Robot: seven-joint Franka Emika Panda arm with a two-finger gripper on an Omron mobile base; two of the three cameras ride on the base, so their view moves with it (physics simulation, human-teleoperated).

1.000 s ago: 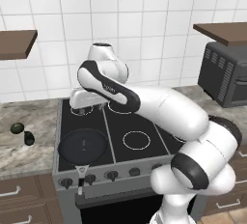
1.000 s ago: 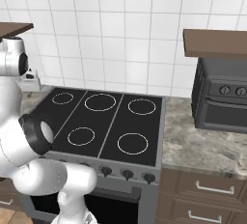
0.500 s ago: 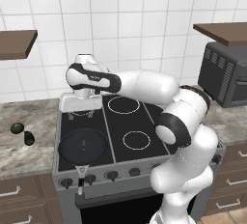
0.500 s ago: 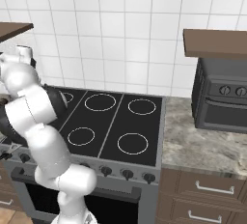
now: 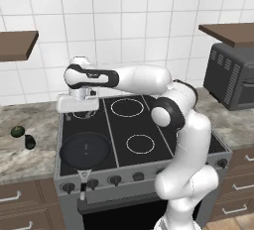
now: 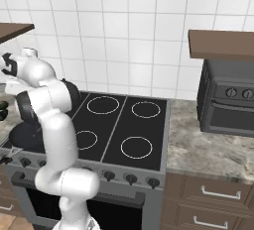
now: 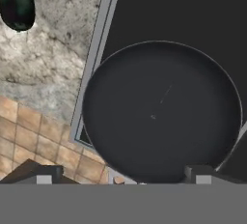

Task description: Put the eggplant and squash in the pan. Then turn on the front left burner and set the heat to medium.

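Left base view: squash [image 5: 17, 131] and eggplant [image 5: 30, 142] lie close together on the stone desk [image 5: 30, 157] left of the stove [image 5: 130, 135]; squash farther back, eggplant nearer the stove edge, both well apart from the pan [image 5: 85, 149]

Pan: sits on the front left burner, handle [image 5: 83, 178] pointing over the front edge toward the knobs; nothing inside it

Pincer [image 5: 78, 106]: hangs above the stove's rear left zone, released, jaws spread wide, holding nothing

Hand view: looks down into the bare pan [image 7: 161, 109]; one dark vegetable [image 7: 17, 2] on the desk at upper left, which of the two cannot be told

Right base view: pan rim [image 6: 25, 139] partly behind the arm; oven [image 6: 228, 102] on the right desk
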